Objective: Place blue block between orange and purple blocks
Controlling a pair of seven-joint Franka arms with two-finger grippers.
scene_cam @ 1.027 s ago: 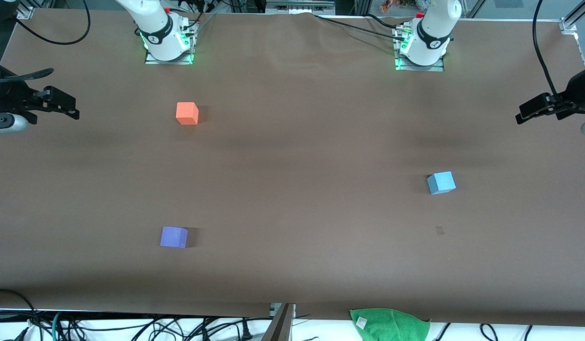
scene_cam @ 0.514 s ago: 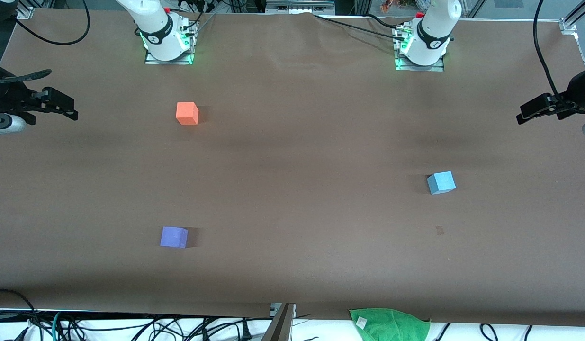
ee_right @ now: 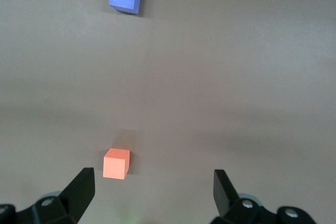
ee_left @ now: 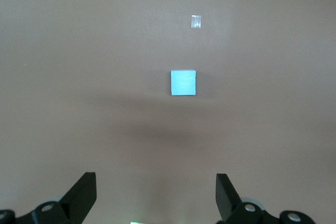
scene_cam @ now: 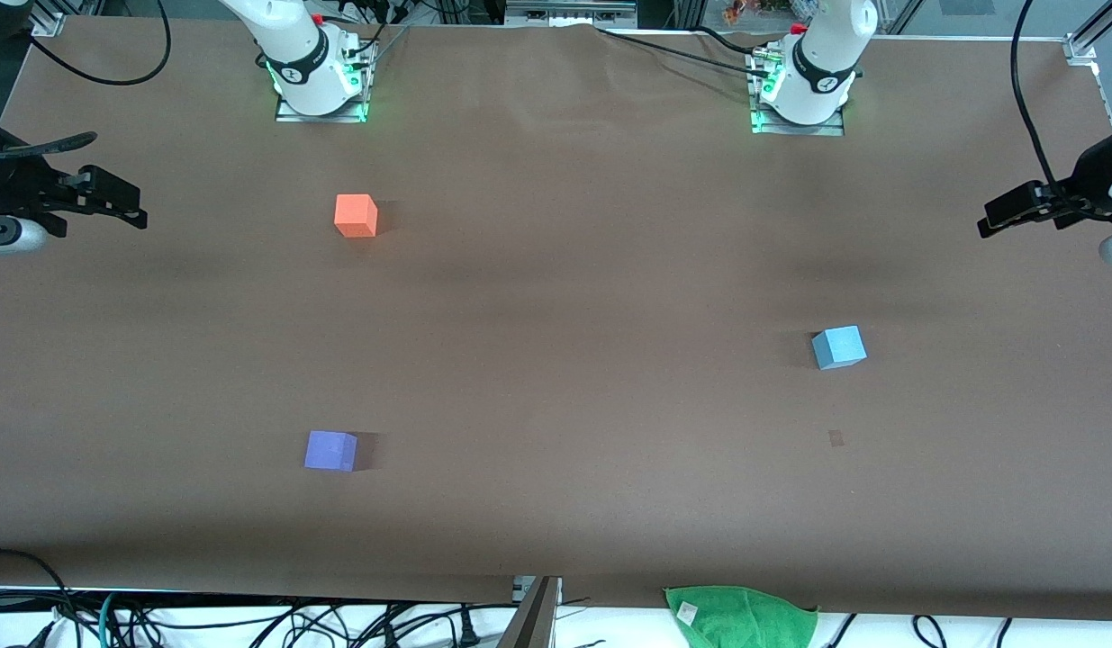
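While arms drift, blue block (scene_cam: 839, 347) unmoved.

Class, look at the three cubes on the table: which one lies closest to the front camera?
The purple block. It sits lowest in the front view, below both the orange block and the blue block.

Right gripper (scene_cam: 140, 214) edged slightly away from orange block (scene_cam: 356, 216), toward table (scene_cam: 556, 297) edge. Left gripper (scene_cam: 988, 225) shifted slightly, ending a touch closer to blue block (scene_cam: 839, 347).
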